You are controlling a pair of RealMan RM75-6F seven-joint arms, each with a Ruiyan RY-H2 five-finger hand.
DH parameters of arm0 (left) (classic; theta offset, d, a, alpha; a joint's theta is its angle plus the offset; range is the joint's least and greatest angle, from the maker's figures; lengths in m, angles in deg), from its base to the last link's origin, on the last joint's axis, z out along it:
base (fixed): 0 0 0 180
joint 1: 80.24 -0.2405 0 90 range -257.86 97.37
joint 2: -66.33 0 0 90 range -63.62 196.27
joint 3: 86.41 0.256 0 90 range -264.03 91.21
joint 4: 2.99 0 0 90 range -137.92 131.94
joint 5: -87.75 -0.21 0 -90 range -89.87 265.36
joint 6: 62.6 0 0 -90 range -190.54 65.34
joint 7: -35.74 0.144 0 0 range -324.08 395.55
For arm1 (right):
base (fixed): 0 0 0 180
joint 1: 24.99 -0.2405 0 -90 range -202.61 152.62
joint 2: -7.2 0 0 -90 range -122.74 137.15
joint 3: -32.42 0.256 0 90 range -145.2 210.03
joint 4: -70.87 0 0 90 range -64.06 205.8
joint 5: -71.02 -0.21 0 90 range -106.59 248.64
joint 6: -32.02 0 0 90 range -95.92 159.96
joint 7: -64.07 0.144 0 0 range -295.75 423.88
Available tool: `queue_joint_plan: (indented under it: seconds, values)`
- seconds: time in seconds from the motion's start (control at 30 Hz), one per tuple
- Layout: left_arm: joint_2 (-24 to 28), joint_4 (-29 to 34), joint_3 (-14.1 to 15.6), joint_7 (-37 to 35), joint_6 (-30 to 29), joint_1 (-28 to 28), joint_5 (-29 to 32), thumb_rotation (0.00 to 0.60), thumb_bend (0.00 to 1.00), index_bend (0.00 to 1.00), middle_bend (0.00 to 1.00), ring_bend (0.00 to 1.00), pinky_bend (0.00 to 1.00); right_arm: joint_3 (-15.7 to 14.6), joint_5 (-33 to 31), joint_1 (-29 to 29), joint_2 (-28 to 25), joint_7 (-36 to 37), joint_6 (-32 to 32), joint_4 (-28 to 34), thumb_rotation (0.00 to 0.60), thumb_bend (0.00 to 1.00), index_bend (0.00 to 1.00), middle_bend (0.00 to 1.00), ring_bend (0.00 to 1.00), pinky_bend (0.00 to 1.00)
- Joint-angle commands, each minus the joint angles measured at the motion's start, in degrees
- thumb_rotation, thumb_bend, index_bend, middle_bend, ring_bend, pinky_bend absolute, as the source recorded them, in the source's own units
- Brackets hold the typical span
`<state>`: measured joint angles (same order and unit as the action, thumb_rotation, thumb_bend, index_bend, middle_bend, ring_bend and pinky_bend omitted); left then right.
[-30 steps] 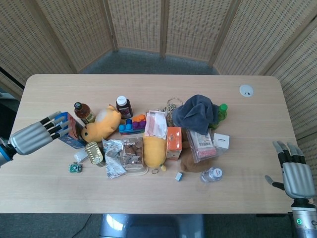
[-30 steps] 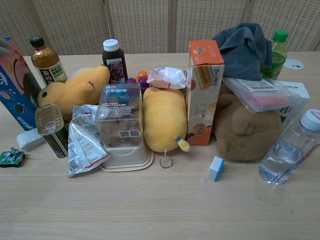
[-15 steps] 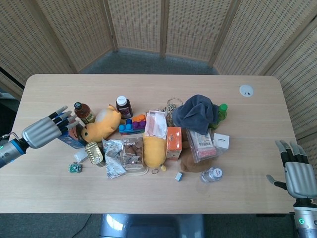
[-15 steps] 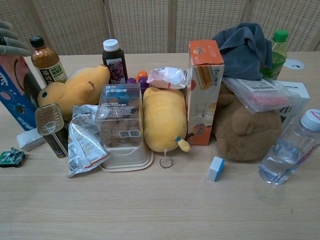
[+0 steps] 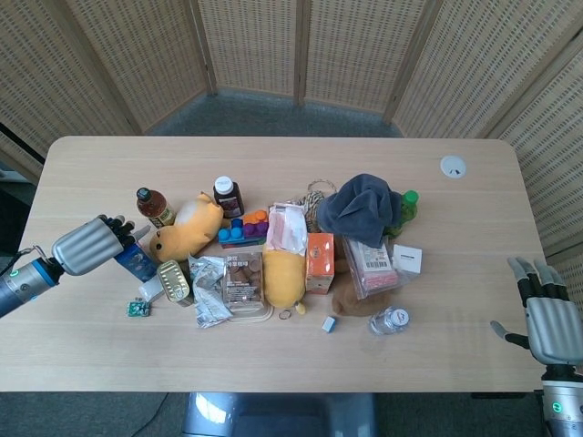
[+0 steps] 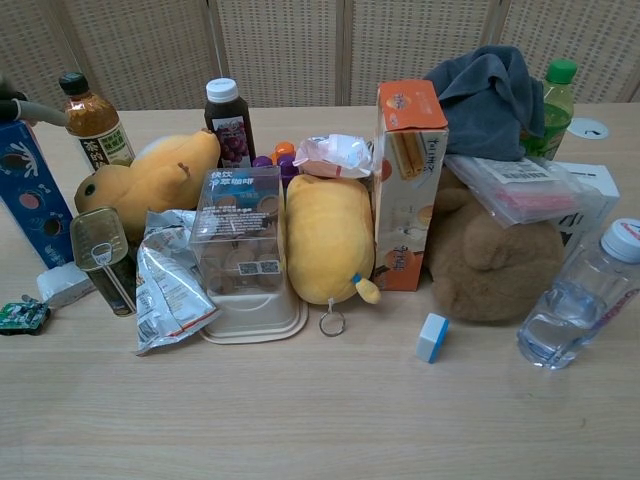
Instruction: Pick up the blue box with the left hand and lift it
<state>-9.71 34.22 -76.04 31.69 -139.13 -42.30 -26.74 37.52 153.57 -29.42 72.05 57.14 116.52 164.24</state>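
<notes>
The blue box [image 5: 138, 262] stands at the left end of the clutter, and the chest view shows it upright at the far left as blue box [image 6: 27, 195]. My left hand [image 5: 89, 245] lies over its top with fingers curled around it, gripping it. One finger [image 6: 32, 110] crosses above the box top in the chest view. The box's base is still near the table. My right hand [image 5: 551, 323] hangs open off the table's right front edge, far from everything.
A brown tea bottle [image 5: 155, 207], a yellow plush duck [image 5: 187, 228] and a tin can [image 5: 173, 280] crowd the box's right side. A white block [image 5: 150, 289] and a small green circuit board [image 5: 138, 308] lie in front of it. The main pile fills the table's middle.
My left hand edged to the right and its spread fingers curled down around the box. The box turned from tilted to upright, now showing a narrower blue face. The right hand held still.
</notes>
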Motion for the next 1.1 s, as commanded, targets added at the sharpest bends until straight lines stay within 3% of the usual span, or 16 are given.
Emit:
queue_joint_plan:
  seconds: [0.03,0.3,0.57,0.9,1.1]
  values:
    - [0.1,-0.1,0.2,0.1,-1.3,0.0,0.3,0.600,0.00,0.73,0.94,0.86,0.93,-0.1,0.1,0.0,0.0,0.1,0.0,0.1,0.599,0.00,0.00,0.00,0.00,0.00]
    - [2.8,2.8,-1.7,0.4,-5.5,1.1,2.2,0.600,0.00,0.75,0.96,0.88,0.94,-0.1,0.1,0.0,-0.1,0.0,-0.1,0.3,0.600,0.00,0.00,0.00,0.00,0.00]
    - [11.9,13.5,-5.0,3.2,-8.5,4.0,3.7,0.600,0.00,0.75,0.96,0.88,0.94,-0.3,0.3,0.1,-0.3,0.2,0.0,0.8,0.600,0.00,0.00,0.00,0.00,0.00]
    - [24.2,31.9,-13.9,7.1,-8.5,7.8,10.0,0.600,0.00,0.75,0.96,0.88,0.94,-0.4,0.8,0.4,-0.9,0.8,0.5,1.7,0.599,0.00,0.00,0.00,0.00,0.00]
    - [30.0,38.6,-17.3,9.0,-7.0,9.2,11.4,0.600,0.00,0.75,0.96,0.88,0.94,-0.3,0.8,0.4,-1.2,1.3,0.4,2.1,0.599,0.00,0.00,0.00,0.00,0.00]
